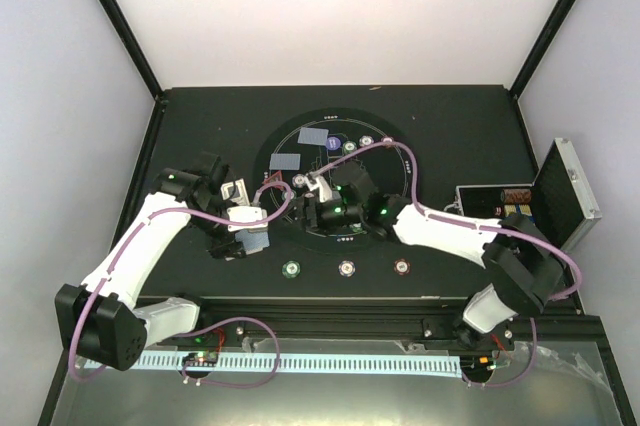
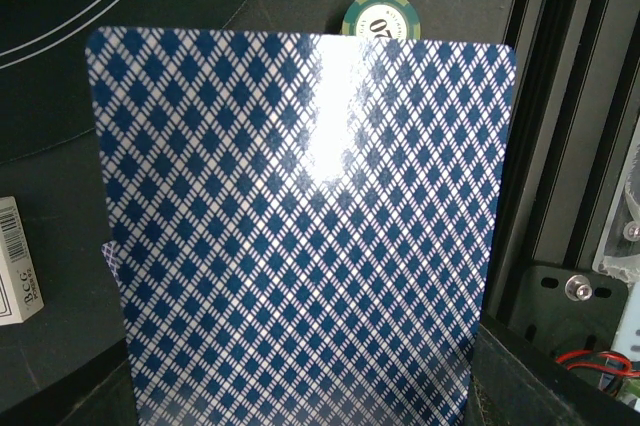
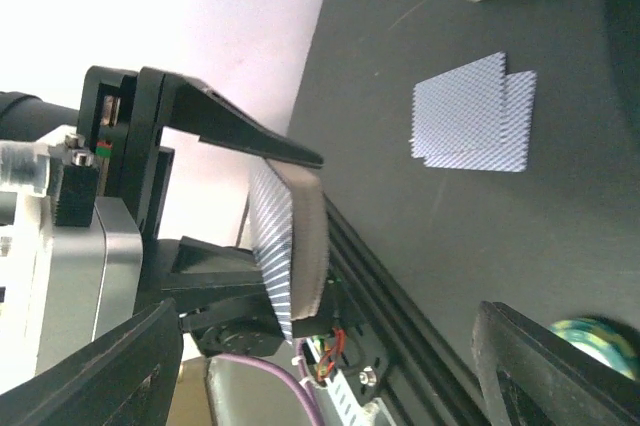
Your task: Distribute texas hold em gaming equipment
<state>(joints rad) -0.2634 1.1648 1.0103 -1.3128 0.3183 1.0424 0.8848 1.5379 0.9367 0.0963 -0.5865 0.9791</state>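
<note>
My left gripper (image 1: 238,238) is shut on a deck of blue-backed playing cards (image 2: 300,226). The deck fills the left wrist view and hides the fingers. In the right wrist view the deck (image 3: 290,246) shows edge-on, clamped and tilted above the table. Two overlapping cards (image 3: 470,116) lie face down on the black table. My right gripper (image 3: 320,366) is open, its fingertips (image 3: 545,366) wide apart with nothing between them; it hovers at the mat's near edge (image 1: 318,209). A green chip (image 2: 380,16), a white chip (image 1: 346,268) and a red chip (image 1: 401,266) sit in a row near the front.
Two more cards (image 1: 313,136) and several chips (image 1: 349,146) lie on the round mat (image 1: 275,141). A white card box (image 1: 235,189) lies at the left. An open silver-edged case (image 1: 565,196) stands at the right edge. The black front rail (image 1: 400,311) runs along the near side.
</note>
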